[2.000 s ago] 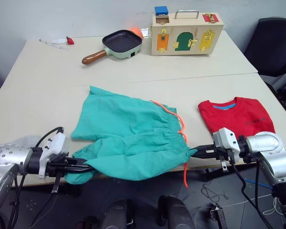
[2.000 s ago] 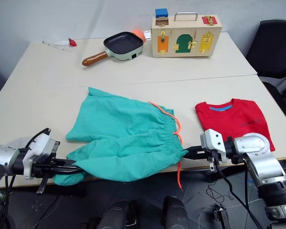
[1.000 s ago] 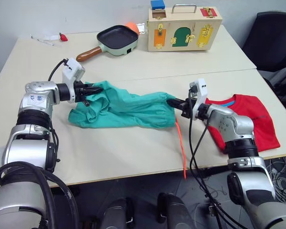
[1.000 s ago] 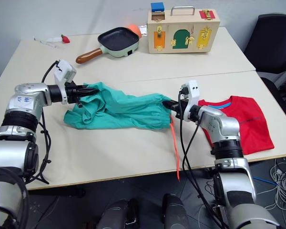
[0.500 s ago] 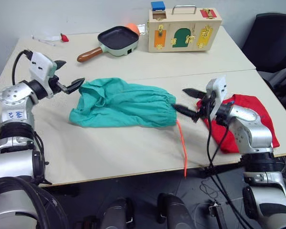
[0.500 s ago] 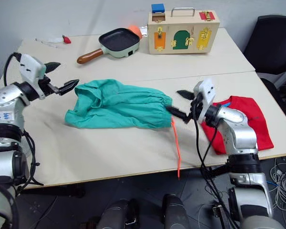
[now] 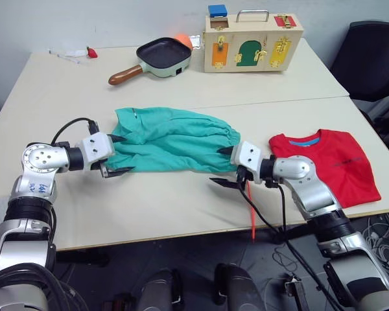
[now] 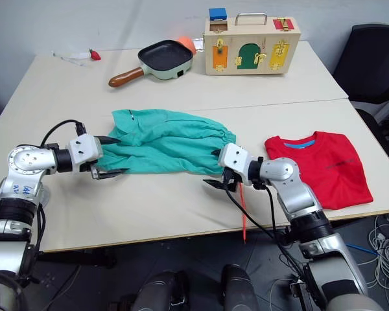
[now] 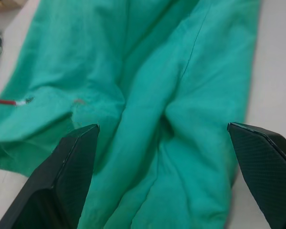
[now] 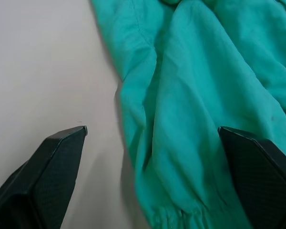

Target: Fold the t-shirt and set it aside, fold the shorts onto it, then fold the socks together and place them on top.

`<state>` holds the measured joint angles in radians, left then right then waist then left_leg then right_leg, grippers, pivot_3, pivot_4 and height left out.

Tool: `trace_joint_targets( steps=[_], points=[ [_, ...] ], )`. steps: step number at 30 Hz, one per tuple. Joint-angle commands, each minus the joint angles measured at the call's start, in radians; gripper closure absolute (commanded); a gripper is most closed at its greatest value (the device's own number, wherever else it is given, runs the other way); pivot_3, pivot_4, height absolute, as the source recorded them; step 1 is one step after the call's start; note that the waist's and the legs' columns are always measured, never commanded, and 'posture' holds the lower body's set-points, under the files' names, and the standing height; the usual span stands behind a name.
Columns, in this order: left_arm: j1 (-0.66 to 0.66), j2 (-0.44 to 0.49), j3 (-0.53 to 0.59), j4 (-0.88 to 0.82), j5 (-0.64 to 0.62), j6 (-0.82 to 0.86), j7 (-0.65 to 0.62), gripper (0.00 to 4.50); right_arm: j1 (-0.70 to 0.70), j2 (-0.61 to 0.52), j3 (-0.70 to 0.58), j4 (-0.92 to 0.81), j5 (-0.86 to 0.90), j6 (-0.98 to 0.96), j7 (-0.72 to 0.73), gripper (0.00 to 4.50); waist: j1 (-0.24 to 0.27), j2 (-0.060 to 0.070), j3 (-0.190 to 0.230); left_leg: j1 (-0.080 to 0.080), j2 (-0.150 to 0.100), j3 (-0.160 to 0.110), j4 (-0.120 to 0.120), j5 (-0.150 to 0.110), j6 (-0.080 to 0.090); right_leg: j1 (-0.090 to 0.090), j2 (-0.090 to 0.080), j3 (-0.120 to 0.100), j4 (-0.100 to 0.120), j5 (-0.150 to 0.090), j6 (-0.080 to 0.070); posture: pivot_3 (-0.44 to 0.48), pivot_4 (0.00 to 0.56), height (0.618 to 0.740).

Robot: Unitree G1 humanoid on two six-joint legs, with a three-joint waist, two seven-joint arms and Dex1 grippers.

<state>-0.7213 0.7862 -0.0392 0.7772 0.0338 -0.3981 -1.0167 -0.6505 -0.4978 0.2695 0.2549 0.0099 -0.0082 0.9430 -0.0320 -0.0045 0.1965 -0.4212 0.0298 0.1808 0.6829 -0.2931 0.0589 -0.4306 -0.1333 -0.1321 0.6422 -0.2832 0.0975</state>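
Two grippers spread at the shorts' ends

The shorts [image 7: 172, 140] lay folded mid-table. The left gripper [image 7: 118, 154] and right gripper [image 7: 225, 167] sat at their left and right ends, fingers wide apart, holding nothing. The t-shirt [image 7: 327, 165] lay folded to the right.

Table [image 7: 65, 97]: pale beige top, seam across middle.
Pan [image 7: 163, 56]: top centre, mint body, dark inside, brown handle [image 7: 124, 77] pointing lower left.
Orange ball [image 7: 184, 41]: just behind pan.
Wooden latch box [image 7: 253, 42]: top right of centre, metal handle, blue block [image 7: 218, 11] on top.
Small red item [image 7: 91, 52]: upper left.
Black chair [image 7: 374, 61]: right edge.
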Motion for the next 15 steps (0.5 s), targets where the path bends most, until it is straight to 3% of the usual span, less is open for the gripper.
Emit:
trace_joint_targets(
  steps=[1, 4, 7, 15],
  points=[
    [-0.031, 0.011, 0.0, 0.058, 0.033, 0.009, 0.056, 0.0, -0.033, 0.032, -0.003, 0.027, -0.027, -0.042, -0.037, 0.03, 0.0, 0.0, 0.0, 0.0, 0.0, 0.0, 0.0, 0.0, 0.0, 0.0, 0.0, 0.0, 0.0, 0.0, 0.0, 0.0, 0.15, 0.74],
    [-0.059, -0.011, -0.003, 0.103, 0.038, 0.011, 0.081, 0.0, -0.042, 0.04, -0.006, 0.061, -0.045, -0.053, -0.046, 0.03, 0.0, 0.0, 0.0, 0.001, 0.0, 0.0, 0.0, 0.0, 0.0, 0.001, 0.0, 0.0, 0.001, 0.0, 0.0, 0.0, 0.15, 0.74],
    [-0.075, -0.036, -0.008, 0.118, 0.034, 0.027, 0.078, 0.56, -0.05, 0.04, -0.013, 0.082, -0.051, -0.058, -0.048, 0.6, 0.003, 0.0, 0.0, 0.001, 0.0, 0.0, 0.0, 0.0, 0.0, 0.001, -0.001, 0.0, 0.001, 0.0, 0.0, 0.0, 0.15, 0.74],
    [-0.081, -0.099, -0.033, 0.152, 0.028, 0.119, 0.003, 3.08, -0.05, 0.045, -0.023, 0.077, -0.018, -0.096, -0.011, 3.37, 0.002, -0.001, -0.001, 0.001, 0.0, 0.0, 0.0, 0.0, 0.0, 0.001, 0.0, 0.0, 0.001, 0.0, 0.0, 0.0, 0.15, 0.74]
  ],
)
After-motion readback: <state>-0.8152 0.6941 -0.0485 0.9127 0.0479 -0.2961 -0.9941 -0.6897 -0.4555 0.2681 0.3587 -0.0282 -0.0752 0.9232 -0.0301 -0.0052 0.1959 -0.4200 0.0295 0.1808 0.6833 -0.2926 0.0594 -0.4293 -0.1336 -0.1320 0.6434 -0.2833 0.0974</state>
